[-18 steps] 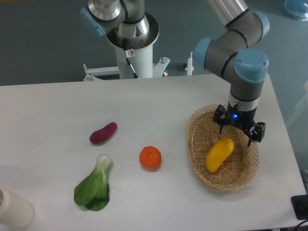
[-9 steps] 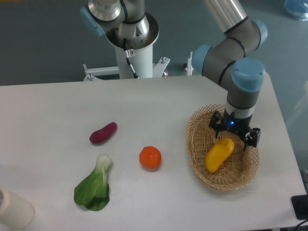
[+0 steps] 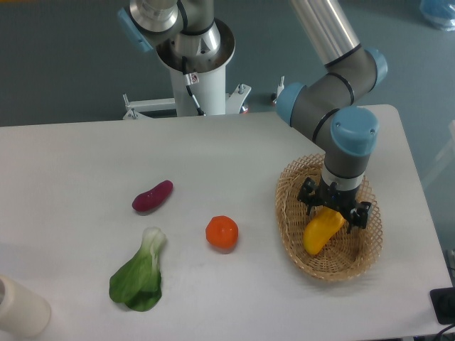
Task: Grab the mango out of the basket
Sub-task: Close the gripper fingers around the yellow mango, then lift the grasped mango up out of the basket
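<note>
The mango (image 3: pixel 317 234) is a yellow-orange oblong fruit lying tilted inside the tan wicker basket (image 3: pixel 286 222) at the right of the table. My gripper (image 3: pixel 334 211) points down into the basket, right over the mango's upper end. The jaws are open, with one dark finger on each side of that end. The top of the mango is hidden under the gripper. I cannot tell whether the fingers touch the fruit.
A round orange fruit (image 3: pixel 222 233) lies left of the basket. A purple vegetable (image 3: pixel 152 196) and a green leafy vegetable (image 3: pixel 138 273) lie further left. A white cylinder (image 3: pixel 20 310) stands at the front left corner. The robot's base (image 3: pixel 197 62) is behind the table.
My gripper has moved left and down into the basket, from beside the mango's upper right to directly over its upper end. The mango and basket have not moved.
</note>
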`<state>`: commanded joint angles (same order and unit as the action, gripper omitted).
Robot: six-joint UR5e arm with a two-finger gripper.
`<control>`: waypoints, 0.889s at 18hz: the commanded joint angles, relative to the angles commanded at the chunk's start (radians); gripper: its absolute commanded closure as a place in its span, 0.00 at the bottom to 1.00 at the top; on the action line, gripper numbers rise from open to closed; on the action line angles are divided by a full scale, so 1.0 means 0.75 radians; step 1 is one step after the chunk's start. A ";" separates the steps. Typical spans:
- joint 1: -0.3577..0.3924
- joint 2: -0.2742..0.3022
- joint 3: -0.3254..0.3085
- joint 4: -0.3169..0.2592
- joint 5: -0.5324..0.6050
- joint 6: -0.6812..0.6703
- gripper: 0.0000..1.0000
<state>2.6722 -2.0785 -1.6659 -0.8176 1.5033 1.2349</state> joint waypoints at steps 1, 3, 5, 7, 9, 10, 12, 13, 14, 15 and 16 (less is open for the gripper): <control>0.000 -0.006 0.000 0.000 0.000 0.000 0.00; 0.000 -0.010 -0.002 0.000 0.000 0.002 0.00; 0.000 -0.018 -0.014 0.002 0.006 0.004 0.00; 0.000 -0.020 -0.016 0.006 0.006 0.006 0.00; 0.000 -0.027 -0.018 0.018 0.006 0.006 0.00; 0.000 -0.027 -0.018 0.022 0.006 0.004 0.00; 0.000 -0.025 -0.018 0.022 0.006 0.000 0.00; 0.000 -0.025 -0.020 0.022 0.008 0.000 0.02; 0.000 -0.023 -0.022 0.022 0.008 0.002 0.10; 0.000 -0.023 -0.025 0.022 0.008 -0.002 0.23; 0.000 -0.020 -0.025 0.022 0.008 0.006 0.33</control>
<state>2.6722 -2.0939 -1.6843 -0.8007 1.5094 1.2394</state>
